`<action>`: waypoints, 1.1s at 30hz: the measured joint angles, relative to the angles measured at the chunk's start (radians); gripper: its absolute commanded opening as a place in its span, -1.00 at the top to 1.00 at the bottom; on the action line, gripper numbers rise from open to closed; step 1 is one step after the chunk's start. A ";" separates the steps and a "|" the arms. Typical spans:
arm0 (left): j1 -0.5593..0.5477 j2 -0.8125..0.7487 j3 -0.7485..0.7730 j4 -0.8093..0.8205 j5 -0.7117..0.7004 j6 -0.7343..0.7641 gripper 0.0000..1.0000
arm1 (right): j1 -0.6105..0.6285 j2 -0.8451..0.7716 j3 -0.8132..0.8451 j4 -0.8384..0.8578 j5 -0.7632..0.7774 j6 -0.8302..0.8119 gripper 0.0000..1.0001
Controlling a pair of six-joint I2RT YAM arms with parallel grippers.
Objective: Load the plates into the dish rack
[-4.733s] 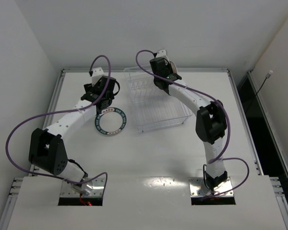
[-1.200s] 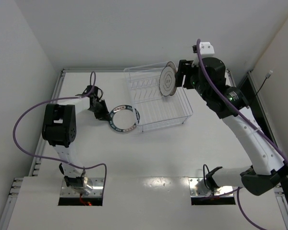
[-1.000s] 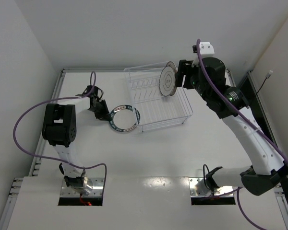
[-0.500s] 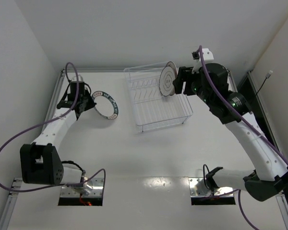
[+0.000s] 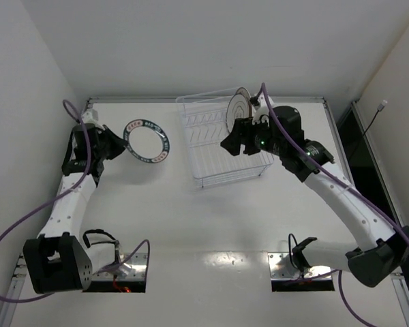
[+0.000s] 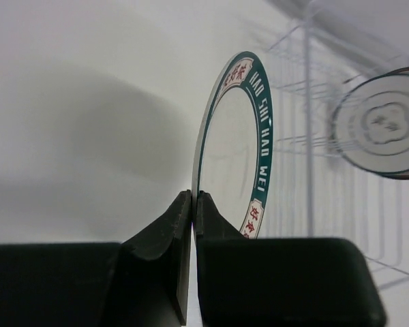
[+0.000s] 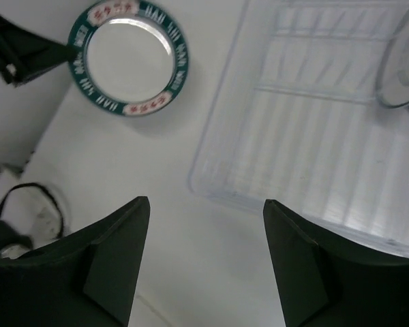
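Observation:
A white plate with a dark teal patterned rim [image 5: 146,141] hangs on edge above the table, left of the dish rack [image 5: 206,178]. My left gripper [image 5: 113,145] is shut on its rim, the fingers pinching the edge [image 6: 193,204]. The same plate [image 6: 240,153] shows in the left wrist view, and also from the right wrist [image 7: 128,58]. A white patterned plate [image 5: 239,109] with a dark rim stands upright in the rack's back right part [image 6: 382,129]. My right gripper [image 5: 233,146] hovers over the rack, open and empty [image 7: 204,204], apart from the racked plate [image 7: 401,78].
The clear wire rack [image 7: 313,136] fills the back centre of the white table [image 5: 211,225]. Walls close in on the left and behind. Purple cables loop off both arms. The arm bases sit at the near edge.
My left gripper has lifted the teal-rimmed plate off the table beside the rack and carried it left. My right gripper has drawn away from the white patterned plate, which stays upright in the rack.

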 measured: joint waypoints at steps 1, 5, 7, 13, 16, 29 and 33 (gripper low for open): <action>0.013 -0.016 0.000 0.014 0.028 -0.011 1.00 | 0.000 0.001 -0.033 0.035 -0.046 0.019 -0.36; 0.031 -0.041 0.015 0.090 0.172 -0.056 1.00 | -0.003 0.024 -0.168 0.201 -0.222 0.116 -0.44; 0.031 -0.041 0.015 0.132 0.249 -0.084 1.00 | -0.006 0.052 -0.224 0.294 -0.300 0.169 -0.44; 0.031 -0.016 -0.011 0.310 0.484 -0.190 1.00 | -0.012 0.165 -0.286 0.514 -0.443 0.285 -0.48; 0.030 0.003 -0.044 0.362 0.551 -0.218 1.00 | -0.012 0.213 -0.292 0.604 -0.478 0.328 -0.51; -0.026 0.084 -0.072 0.476 0.697 -0.272 1.00 | -0.011 0.403 -0.291 0.829 -0.513 0.433 -0.04; -0.052 0.118 -0.084 0.504 0.716 -0.268 1.00 | -0.011 0.435 -0.291 0.862 -0.529 0.472 1.00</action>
